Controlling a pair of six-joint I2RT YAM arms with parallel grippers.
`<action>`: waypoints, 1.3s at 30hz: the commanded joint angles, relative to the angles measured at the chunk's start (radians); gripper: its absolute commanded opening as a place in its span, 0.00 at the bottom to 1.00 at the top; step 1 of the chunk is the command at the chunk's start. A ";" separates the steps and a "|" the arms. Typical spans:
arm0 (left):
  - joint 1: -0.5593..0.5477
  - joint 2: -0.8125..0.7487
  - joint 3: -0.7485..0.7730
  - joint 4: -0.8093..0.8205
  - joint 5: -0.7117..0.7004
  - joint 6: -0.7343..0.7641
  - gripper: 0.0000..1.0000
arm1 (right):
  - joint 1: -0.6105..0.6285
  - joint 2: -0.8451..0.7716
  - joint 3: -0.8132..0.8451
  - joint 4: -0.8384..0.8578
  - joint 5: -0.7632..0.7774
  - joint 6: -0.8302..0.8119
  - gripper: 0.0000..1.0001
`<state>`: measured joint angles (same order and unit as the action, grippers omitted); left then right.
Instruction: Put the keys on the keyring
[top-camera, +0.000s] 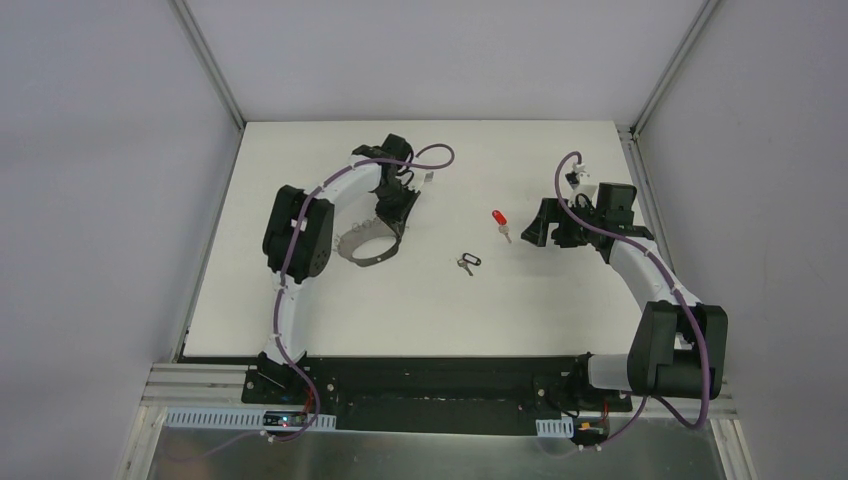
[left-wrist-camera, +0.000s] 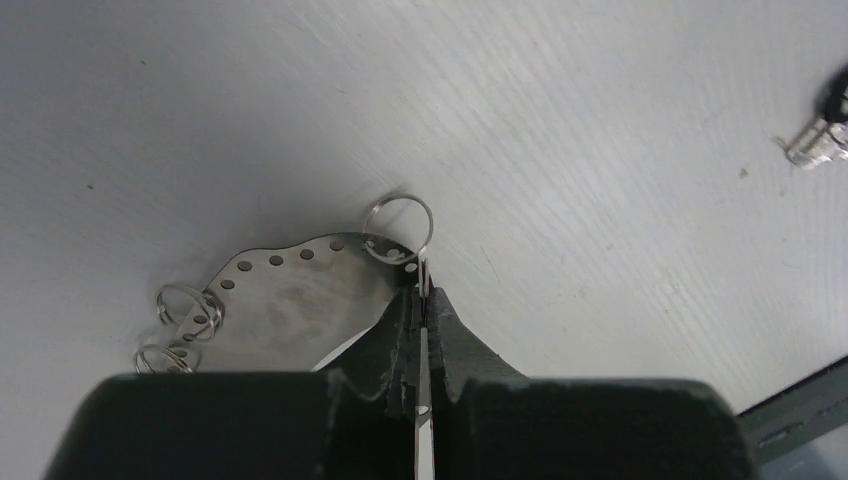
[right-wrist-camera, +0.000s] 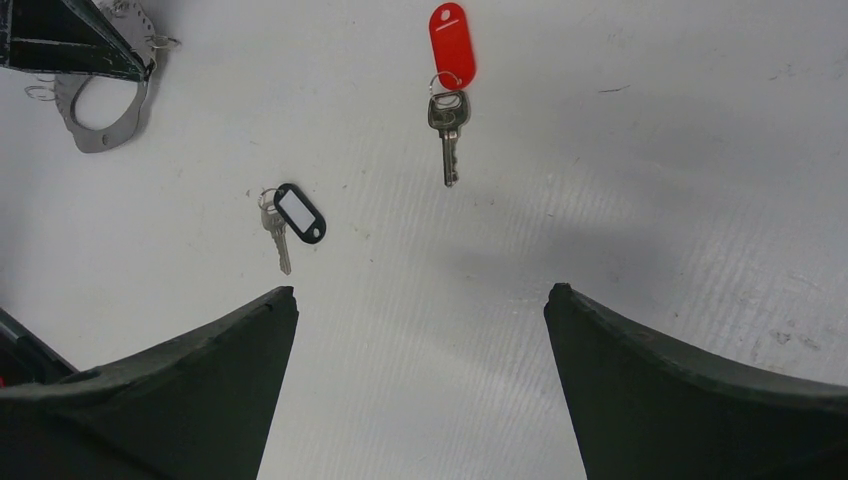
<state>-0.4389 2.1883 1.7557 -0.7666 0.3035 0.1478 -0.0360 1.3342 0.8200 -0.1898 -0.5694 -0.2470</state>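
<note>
The left pincer (left-wrist-camera: 422, 305) is clamped tight on the edge of the keyring (left-wrist-camera: 285, 300), a thin, flat, dull grey metal band at the left of the white, faintly grained counter (top-camera: 420, 310). The left wrist view shows its row of small holes and silver wire loops (left-wrist-camera: 398, 228). Mid-counter lie the dark-tagged key (right-wrist-camera: 297, 212), then the red-tagged key (right-wrist-camera: 451, 60), both well apart from the ring. The right pincer (right-wrist-camera: 420, 300) gapes wide, holding nothing.

keyring (left-wrist-camera: 290, 300): grey band, wire loops, rim was clamped between left fingers (left-wrist-camera: 462, 345) | red-tagged key (right-wrist-camera: 448, 105) lay flat on table (right-wrist-camera: 650, 150) | black-tagged key (right-wrist-camera: 290, 215) lay near it, apart
</note>
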 joint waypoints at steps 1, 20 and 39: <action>-0.008 -0.140 -0.001 -0.074 0.131 0.081 0.00 | -0.007 -0.047 0.020 -0.001 -0.068 0.011 0.98; -0.122 -0.499 0.136 -0.302 0.553 0.284 0.00 | 0.342 0.052 0.569 -0.206 -0.479 0.021 0.81; -0.165 -0.593 -0.010 -0.020 0.703 0.205 0.00 | 0.482 0.084 0.585 -0.281 -0.587 -0.047 0.39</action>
<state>-0.5964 1.6341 1.7512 -0.8711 0.9268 0.3893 0.4252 1.4094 1.3804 -0.4614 -1.1378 -0.2443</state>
